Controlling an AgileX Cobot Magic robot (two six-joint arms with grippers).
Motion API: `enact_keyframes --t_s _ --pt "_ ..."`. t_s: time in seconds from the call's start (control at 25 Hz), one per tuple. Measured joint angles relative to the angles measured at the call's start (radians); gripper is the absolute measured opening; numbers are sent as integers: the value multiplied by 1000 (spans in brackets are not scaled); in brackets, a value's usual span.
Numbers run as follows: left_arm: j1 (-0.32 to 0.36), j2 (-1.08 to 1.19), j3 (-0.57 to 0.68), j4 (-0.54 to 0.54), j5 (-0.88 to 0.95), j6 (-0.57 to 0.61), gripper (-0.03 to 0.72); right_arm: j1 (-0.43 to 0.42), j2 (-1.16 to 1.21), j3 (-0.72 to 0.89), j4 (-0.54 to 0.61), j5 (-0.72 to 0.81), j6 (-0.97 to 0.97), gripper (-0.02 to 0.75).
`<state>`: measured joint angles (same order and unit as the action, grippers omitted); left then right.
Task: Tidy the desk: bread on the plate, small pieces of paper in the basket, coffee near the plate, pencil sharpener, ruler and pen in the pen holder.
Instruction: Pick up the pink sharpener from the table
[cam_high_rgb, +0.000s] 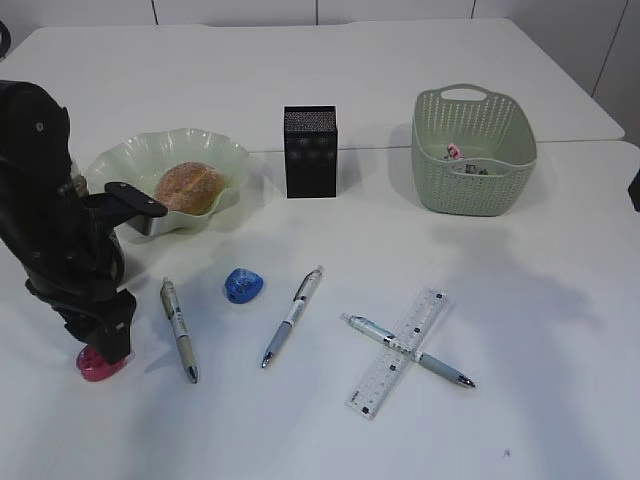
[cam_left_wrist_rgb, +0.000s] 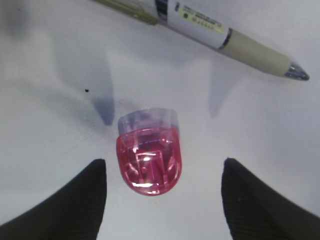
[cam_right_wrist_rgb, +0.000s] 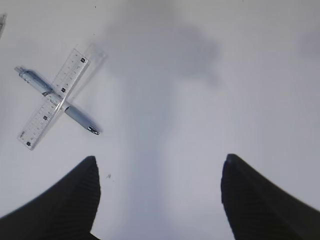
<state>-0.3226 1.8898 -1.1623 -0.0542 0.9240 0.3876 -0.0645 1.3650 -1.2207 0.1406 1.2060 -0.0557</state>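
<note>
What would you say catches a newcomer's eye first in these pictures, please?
Probably the bread, golden-brown in the ruffled green plate at the left rear of the desk. Next, the pink pencil sharpener lies between the open fingers of the left gripper at the front left. Toward the front right, the clear ruler lies crossed over a pen.

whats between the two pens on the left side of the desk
A blue pencil sharpener lies between the leftmost pen and the middle pen, touching neither. The exterior view shows it.
</note>
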Motion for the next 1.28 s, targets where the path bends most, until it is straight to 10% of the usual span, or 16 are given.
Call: enact_keyframes --t_s 1.28 --pt "0 62 0 2 -27 0 503 0 0 0 0 -2 -1 585"
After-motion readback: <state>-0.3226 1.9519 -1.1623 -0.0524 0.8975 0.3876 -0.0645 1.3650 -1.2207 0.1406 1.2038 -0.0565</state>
